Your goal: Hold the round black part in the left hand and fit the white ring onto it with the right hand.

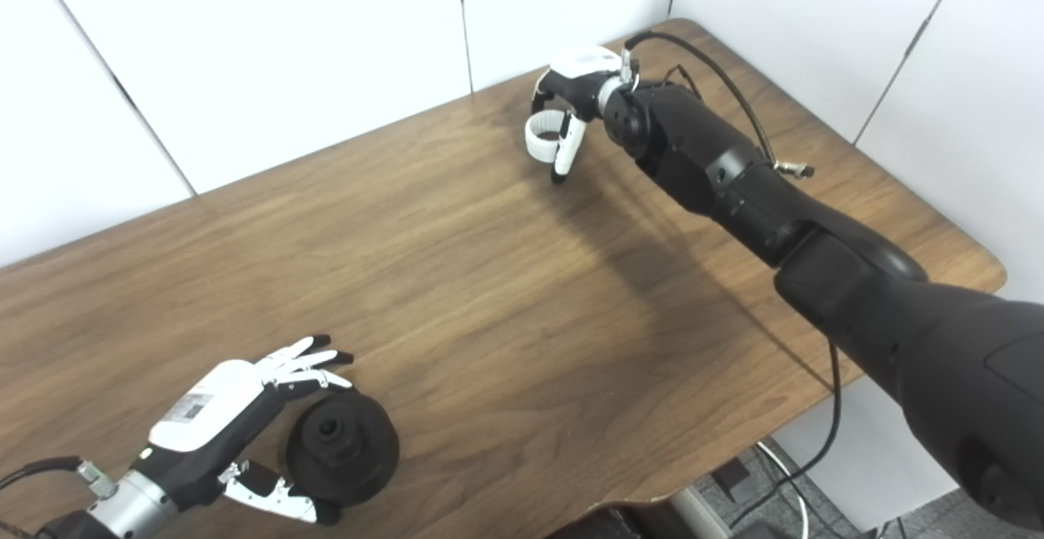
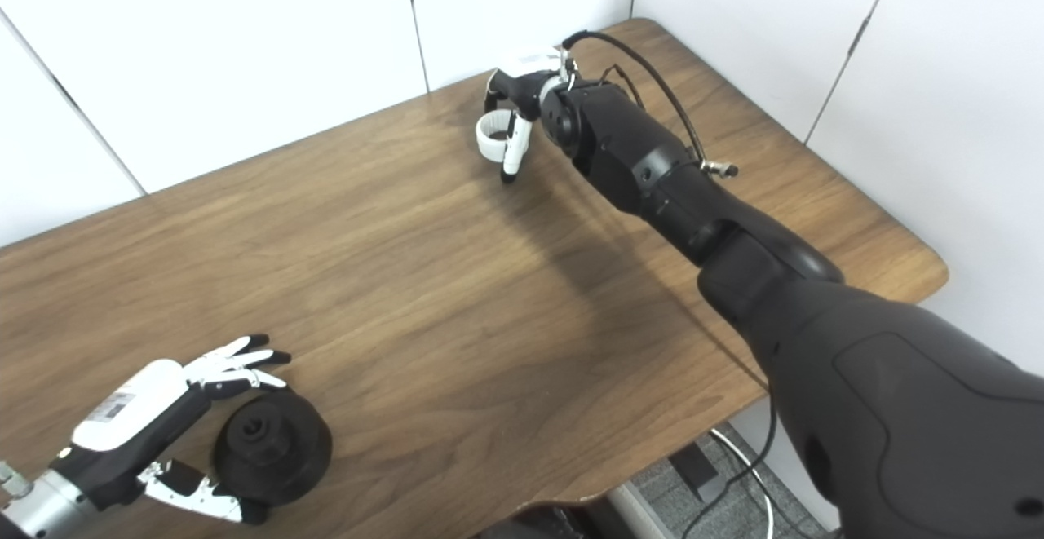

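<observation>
Two hands, two pickups, neither finished: that is where I stand at the wooden bench (image 1: 506, 294). Nearest me, at the front left edge, my left hand (image 1: 236, 417) cups the round black part (image 1: 342, 448), fingers (image 1: 306, 360) spread over its far side and thumb reaching round its near side. The part sits flat on the bench, hub upward, and I judge the hold loose rather than closed; my hand is still splayed around it, not clamped.

Well apart, at the far side of the bench near the white wall panels (image 1: 269, 58), my right hand (image 1: 571, 103) reaches out at full stretch, its cable (image 1: 718, 74) looping above the forearm. Its fingers curl down around the white ring (image 1: 545, 133), which is level, opening upward, between fingers and thumb. Whether the ring has left the wood I cannot tell, but the pinch looks made.

The step in hand, as I read it, is securing both pieces. Next I must tighten my left hand on the black part and raise it, then carry the ring across the bench and line its opening over the hub.
</observation>
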Controlling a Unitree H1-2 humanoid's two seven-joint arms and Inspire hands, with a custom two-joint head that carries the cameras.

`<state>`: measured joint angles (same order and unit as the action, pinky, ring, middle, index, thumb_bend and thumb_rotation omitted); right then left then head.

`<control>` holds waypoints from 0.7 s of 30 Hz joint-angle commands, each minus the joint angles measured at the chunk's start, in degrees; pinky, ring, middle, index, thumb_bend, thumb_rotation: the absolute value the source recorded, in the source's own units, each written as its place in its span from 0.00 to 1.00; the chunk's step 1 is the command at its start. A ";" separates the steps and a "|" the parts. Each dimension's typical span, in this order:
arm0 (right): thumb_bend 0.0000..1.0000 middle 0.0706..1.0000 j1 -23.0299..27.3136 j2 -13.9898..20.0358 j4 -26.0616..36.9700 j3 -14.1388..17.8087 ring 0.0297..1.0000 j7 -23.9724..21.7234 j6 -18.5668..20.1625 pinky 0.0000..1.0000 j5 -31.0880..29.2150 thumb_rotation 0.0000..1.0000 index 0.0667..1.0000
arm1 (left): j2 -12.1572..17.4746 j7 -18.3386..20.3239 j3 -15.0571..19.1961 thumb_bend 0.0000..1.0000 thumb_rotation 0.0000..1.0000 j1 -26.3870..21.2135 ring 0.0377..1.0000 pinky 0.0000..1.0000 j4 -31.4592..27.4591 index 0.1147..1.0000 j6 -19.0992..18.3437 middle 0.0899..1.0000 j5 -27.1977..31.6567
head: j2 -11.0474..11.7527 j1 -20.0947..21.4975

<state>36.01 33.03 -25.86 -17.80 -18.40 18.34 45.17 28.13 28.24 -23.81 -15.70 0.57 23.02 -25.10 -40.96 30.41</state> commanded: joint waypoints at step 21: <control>0.82 0.81 2.24 2.20 1.52 -1.87 0.84 -0.51 2.49 0.79 1.58 0.18 0.65 | 2.03 2.06 0.52 0.52 0.07 0.17 0.98 0.95 -2.30 0.42 -0.95 0.89 -0.12 | -0.74 0.41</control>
<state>36.73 33.30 -25.70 -19.61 -18.68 20.07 45.99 28.57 29.45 -23.67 -15.13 -0.85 22.20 -24.69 -41.66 30.76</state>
